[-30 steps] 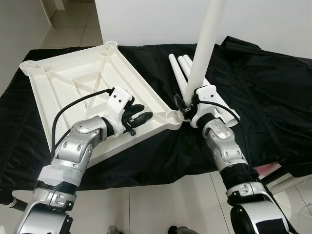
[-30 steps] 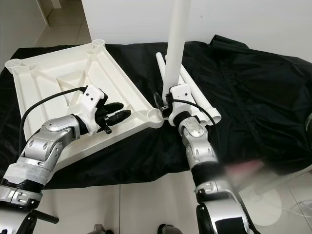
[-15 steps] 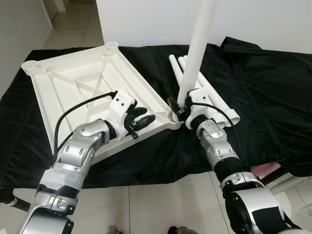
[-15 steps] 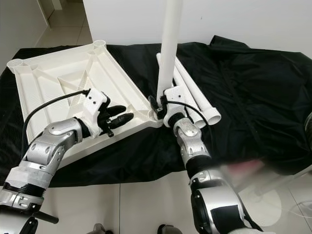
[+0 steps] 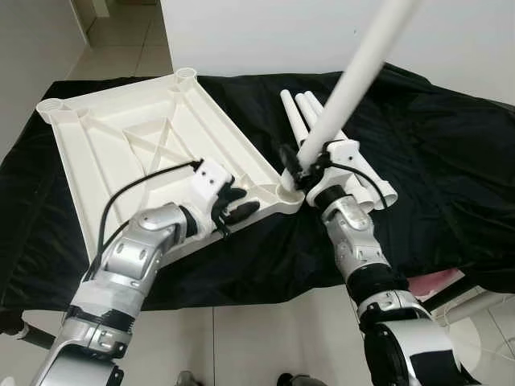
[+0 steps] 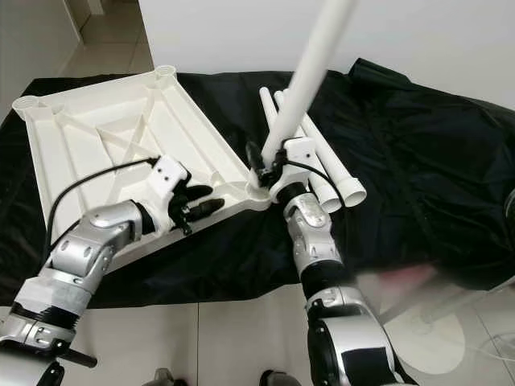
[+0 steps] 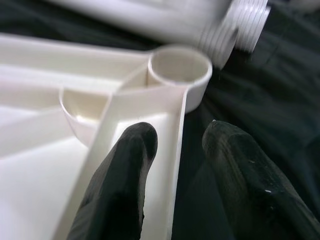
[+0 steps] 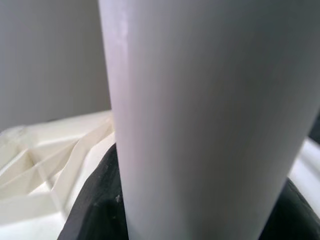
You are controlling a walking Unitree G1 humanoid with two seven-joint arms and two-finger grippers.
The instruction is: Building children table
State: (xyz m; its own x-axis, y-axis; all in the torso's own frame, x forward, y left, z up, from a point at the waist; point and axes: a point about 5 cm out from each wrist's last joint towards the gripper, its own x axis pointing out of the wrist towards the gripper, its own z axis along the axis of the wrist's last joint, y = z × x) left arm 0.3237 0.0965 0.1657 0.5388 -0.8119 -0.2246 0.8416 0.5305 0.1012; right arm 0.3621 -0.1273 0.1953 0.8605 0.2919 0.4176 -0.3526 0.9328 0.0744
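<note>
While black cloth [image 5: 451, 137] covers surface, tiled floor [image 5: 265, 338] below.

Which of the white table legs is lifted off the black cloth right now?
The leg gripped by the right gripper, tilted up over the tabletop's near corner socket. The other legs lie flat on the cloth.

White wall [image 5: 257, 32] — pale tiled floor [image 5: 265, 338]
</note>
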